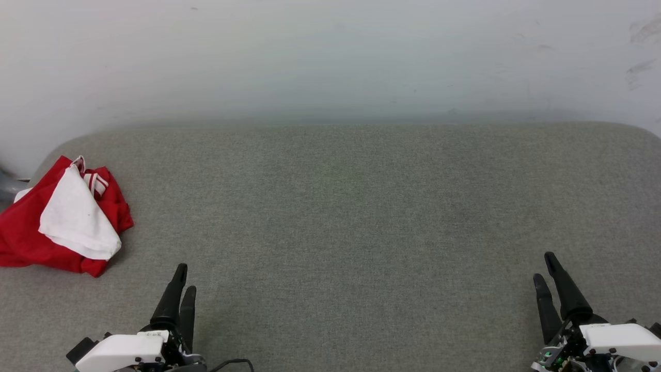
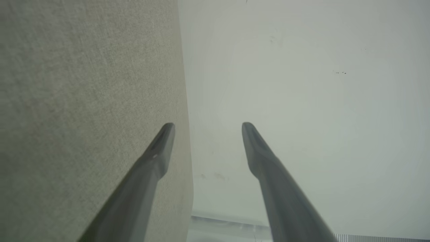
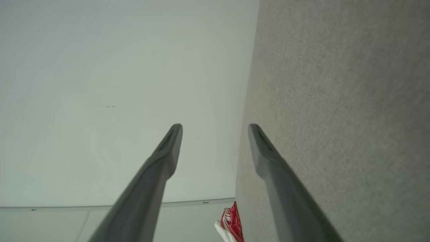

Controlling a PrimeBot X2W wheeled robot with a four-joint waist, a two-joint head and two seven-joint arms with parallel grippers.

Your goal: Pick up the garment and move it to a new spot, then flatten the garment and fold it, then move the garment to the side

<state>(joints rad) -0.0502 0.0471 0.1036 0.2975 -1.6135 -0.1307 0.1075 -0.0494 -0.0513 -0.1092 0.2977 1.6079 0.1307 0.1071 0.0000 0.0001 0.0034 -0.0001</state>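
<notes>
I see the grey fabric worktop [image 1: 361, 232] run up to a pale wall [image 1: 330, 51]. The garment [image 1: 62, 222] lies crumpled at its left edge, red with a white sleeve on top. My left end effector [image 1: 185, 277] hangs near it, my right end effector [image 1: 543, 265] well apart; both stand parted, holding nothing.

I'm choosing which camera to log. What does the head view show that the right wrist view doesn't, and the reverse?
Head view, not the right wrist view: the left gripper and most of the crumpled garment, white sleeve on top. Right wrist view, not the head view: a thin seam line across the pale wall. Shared: the right gripper, part of the garment, the grey fabric surface, the wall.
</notes>
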